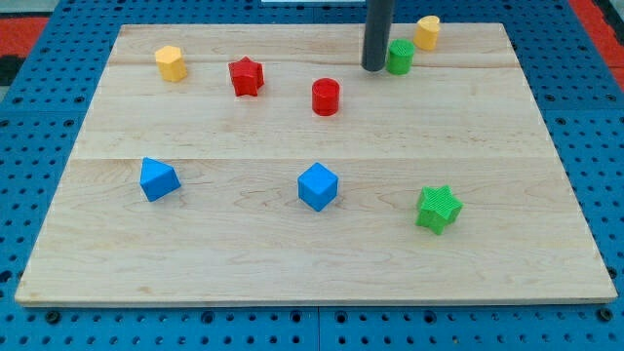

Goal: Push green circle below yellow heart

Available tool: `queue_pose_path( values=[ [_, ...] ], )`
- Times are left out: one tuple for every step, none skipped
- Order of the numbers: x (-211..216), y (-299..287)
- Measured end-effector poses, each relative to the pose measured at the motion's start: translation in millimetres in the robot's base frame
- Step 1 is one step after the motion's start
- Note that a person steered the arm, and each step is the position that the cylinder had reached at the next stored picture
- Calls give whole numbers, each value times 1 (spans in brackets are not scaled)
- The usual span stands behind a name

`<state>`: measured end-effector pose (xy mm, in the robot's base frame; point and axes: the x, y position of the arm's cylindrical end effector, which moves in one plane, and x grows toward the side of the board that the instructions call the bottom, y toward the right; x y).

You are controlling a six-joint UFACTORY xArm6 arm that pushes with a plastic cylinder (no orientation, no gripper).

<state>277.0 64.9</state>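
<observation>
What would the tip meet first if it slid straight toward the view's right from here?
My tip would probably meet the green circle first; it sits right beside it, with the yellow heart beyond, up-right.

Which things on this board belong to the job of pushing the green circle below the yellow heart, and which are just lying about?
Belong to the job:
green circle
yellow heart
my tip, just left of the green circle

Just lying about:
yellow hexagon
red star
red cylinder
two blue blocks
green star

Pale wooden board, smooth, visibly grained; green star ridged (others look smooth plastic).
</observation>
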Motion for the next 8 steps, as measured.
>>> queue_pose_path(
  values=[
    [-5, -2],
    [-5, 25],
    [-5, 44],
    [-3, 45],
    [8, 53],
    [10, 61],
    [13, 35],
    [-1, 3]
  ],
)
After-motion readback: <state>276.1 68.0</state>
